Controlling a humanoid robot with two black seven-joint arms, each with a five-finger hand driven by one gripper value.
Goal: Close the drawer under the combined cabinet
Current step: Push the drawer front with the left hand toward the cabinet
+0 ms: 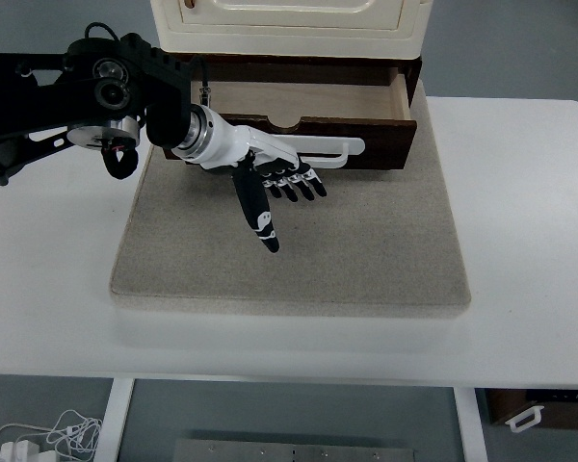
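Note:
The cream combined cabinet stands at the back of a beige mat. Beneath it a dark brown drawer is pulled out, its pale inside showing, with a white bar handle across its front. My left hand comes in from the left on a black arm and sits just in front of the drawer front, near the handle's left part. Its fingers are spread and relaxed, the thumb pointing toward me, holding nothing. My right hand is out of view.
The mat lies on a white table whose front edge runs along the bottom. Below it on the floor are white cables at the left and a dark box at the right.

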